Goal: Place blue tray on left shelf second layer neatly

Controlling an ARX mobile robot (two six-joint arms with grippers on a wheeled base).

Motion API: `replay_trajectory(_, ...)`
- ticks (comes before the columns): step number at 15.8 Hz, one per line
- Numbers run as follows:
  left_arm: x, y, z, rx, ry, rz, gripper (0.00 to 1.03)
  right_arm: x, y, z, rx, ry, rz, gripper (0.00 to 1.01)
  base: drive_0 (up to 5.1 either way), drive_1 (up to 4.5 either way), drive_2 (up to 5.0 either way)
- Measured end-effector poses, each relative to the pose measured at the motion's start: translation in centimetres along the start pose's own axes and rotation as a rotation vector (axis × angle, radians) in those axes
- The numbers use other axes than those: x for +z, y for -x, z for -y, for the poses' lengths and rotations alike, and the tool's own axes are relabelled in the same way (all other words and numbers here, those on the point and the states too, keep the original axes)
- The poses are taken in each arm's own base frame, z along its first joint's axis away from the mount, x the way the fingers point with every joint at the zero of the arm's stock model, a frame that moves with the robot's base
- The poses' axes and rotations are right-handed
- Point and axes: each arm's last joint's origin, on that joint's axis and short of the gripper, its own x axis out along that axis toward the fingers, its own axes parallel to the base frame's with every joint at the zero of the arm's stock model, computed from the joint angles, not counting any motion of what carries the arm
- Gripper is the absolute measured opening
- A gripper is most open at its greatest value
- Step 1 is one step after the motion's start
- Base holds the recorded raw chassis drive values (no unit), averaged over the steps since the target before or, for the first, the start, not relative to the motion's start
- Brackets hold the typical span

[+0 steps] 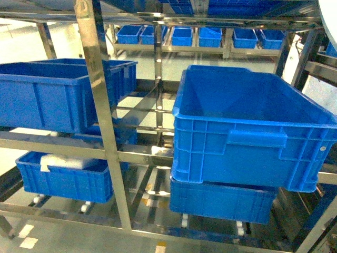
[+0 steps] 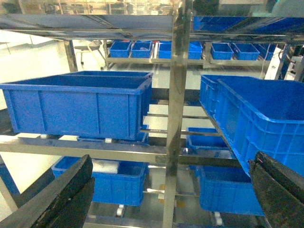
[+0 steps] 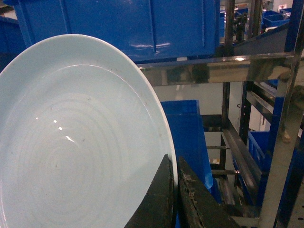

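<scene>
The blue tray (image 3: pixel 76 142), looking white with a raised rim, fills the left of the right wrist view, standing on edge. My right gripper (image 3: pixel 175 164) is shut on its rim, one finger on each face. A pale curved sliver at the top right corner of the head view looks like the same tray (image 1: pixel 330 23). The left shelf (image 1: pixel 102 121) is the shiny steel rack in front of me; its upright (image 2: pixel 176 118) runs down the middle of the left wrist view. My left gripper (image 2: pixel 171 164) is open and holds nothing. Neither gripper shows in the head view.
Deep dark-blue crates sit on the rack: one on the left tier (image 1: pixel 58 95), a large tilted one on the right (image 1: pixel 247 132), and two below (image 1: pixel 63 176) (image 1: pixel 221 200). A farther rack holds small blue bins (image 1: pixel 195 36). A steel crossbar (image 3: pixel 213 71) passes behind the tray.
</scene>
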Motion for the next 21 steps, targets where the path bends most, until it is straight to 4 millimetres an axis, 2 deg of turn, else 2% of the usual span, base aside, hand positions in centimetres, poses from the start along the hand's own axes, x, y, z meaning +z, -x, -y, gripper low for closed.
replay_trajectory(4, 0.01, 0.00, 0.00, 0.000, 0.000, 0.001, 0.98, 0.03, 0.02, -0.01, 0.000, 0.000, 0.002, 0.02, 1.2, 1.17, 1.2)
replay_trajectory(12, -0.01, 0.00, 0.00, 0.000, 0.000, -0.001, 0.98, -0.05, -0.06, 0.01, -0.001, 0.000, -0.003, 0.02, 0.2, 1.88, -1.6)
replay_trajectory(19, -0.01, 0.00, 0.00, 0.000, 0.000, -0.001, 0.98, -0.06, -0.07, 0.02, -0.001, -0.001, -0.004, 0.02, 0.0, 0.00, 0.0)
replay_trajectory(21, -0.01, 0.00, 0.00, 0.000, 0.000, -0.001, 0.98, -0.38, -0.07, 0.42, 0.037, -0.039, -0.066, 0.02, 0.0, 0.00, 0.0)
